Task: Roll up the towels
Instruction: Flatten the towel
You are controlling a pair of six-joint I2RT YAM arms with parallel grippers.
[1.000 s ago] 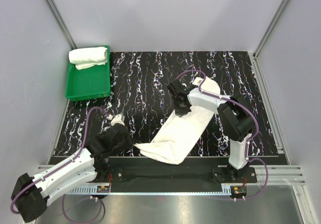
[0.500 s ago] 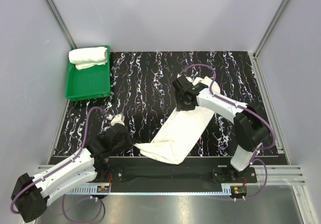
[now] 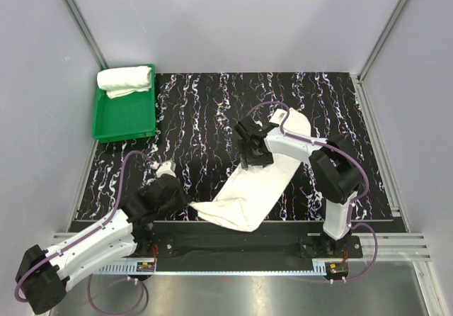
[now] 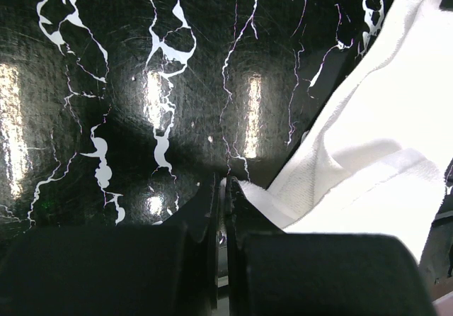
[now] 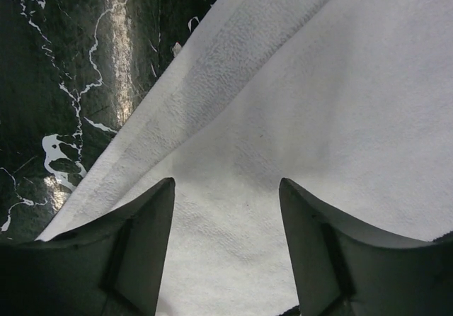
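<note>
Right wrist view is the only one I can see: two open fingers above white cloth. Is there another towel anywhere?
Observer: Yes. A rolled towel lies at the far end of the green tray, at the far left corner of the table.
Operator: How does the towel under my fingers lie?
Observer: The flat towel runs diagonally, from the middle of the near edge toward the far right. The right gripper is above its left long edge, past the middle.
Operator: And the left gripper?
Observer: The left gripper is shut, low beside that towel's near left corner. Whether it pinches the cloth I cannot tell.
</note>
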